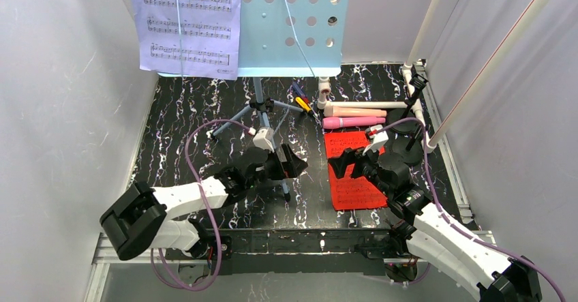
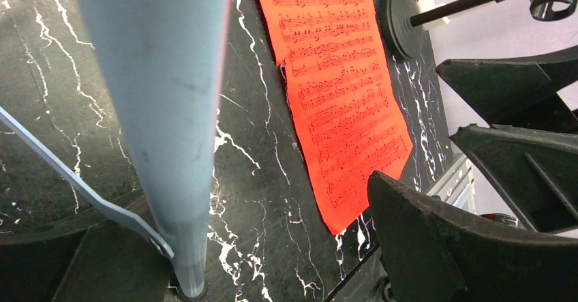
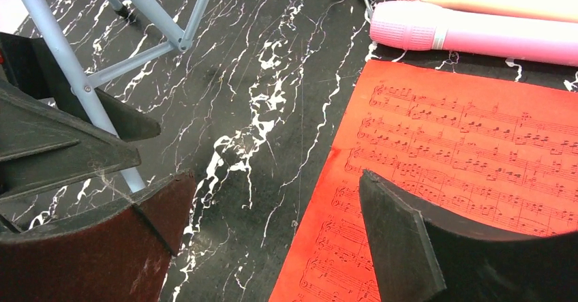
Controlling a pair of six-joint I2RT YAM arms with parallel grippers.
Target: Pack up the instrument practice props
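Observation:
The pale-blue music rack [image 1: 294, 22] stands at the back on tripod legs [image 1: 262, 108], with a lavender page [image 1: 191, 26] on it. On the table lies a red page [image 1: 351, 172], with a pink microphone [image 1: 354, 122] and a beige one [image 1: 354, 111] beyond it. A black round-based holder [image 1: 409, 135] stands at the right. My left gripper [image 1: 294, 162] is open, and the near tripod leg [image 2: 163, 111] runs between its jaws close to the left finger. My right gripper [image 3: 272, 234] is open low over the red page's [image 3: 463, 152] left edge, holding nothing.
A white pipe frame [image 1: 361, 104] stands at the back right with uprights [image 1: 429, 16]. A yellow and blue screwdriver [image 1: 301, 102] lies by the tripod. The two grippers face each other closely at the table's middle. Grey walls enclose both sides.

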